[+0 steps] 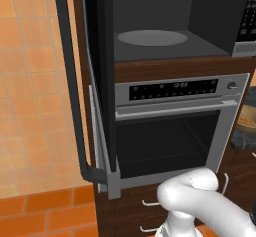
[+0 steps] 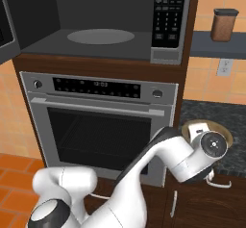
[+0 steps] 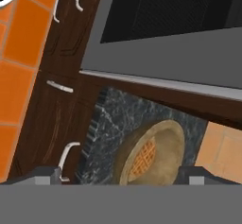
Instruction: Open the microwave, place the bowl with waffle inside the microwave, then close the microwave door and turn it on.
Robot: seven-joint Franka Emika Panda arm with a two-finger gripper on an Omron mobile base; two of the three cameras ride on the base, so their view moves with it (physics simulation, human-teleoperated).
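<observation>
Hand view: the gripper hangs over the bowl, fingers spread wide to either side of it, nothing clenched, just the tips poking up at the bottom edge. Bowl is tan, sits on the dark marbled counter with a waffle lying inside. Dark wood cabinet fronts with pale handles run beside the counter.

Right base view: the arm bends over to the right of the silver oven, its wrist in front of the bowl, which peeks out behind it on the counter. The microwave above the oven stands open, grey turntable bare in the dark cavity, button panel at right. A brown canister sits on a shelf further right.

Left base view: the microwave door is swung fully out to the left, its long dark bar handle running down the edge.
</observation>
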